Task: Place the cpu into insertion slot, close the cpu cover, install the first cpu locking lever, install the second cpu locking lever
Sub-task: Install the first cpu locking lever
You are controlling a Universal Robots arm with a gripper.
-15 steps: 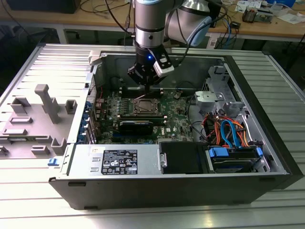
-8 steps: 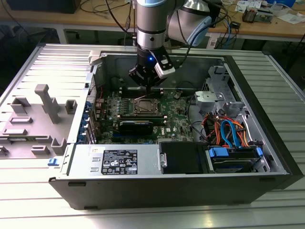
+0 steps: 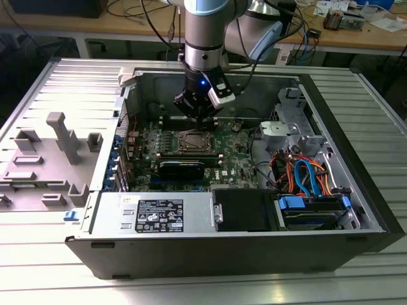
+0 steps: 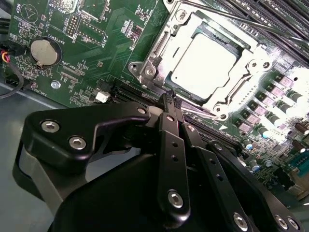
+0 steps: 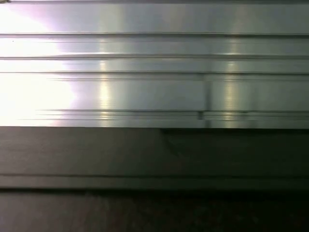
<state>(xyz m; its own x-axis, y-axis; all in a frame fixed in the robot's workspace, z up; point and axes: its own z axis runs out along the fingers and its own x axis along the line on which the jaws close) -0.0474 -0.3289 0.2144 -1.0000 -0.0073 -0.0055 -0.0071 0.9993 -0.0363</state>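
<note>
Ribbed table, open case: we see cpu seated, cpu cover down, claw pinched narrow; latching unclear.

The room over the insertion slot is open from above, but the case wall, cables and power supply stand around.

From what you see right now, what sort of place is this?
Likely a robotics or electronics lab: a robot arm reaches into an open computer case on a ribbed metal table, with a cable-strewn wooden workbench behind.
</note>
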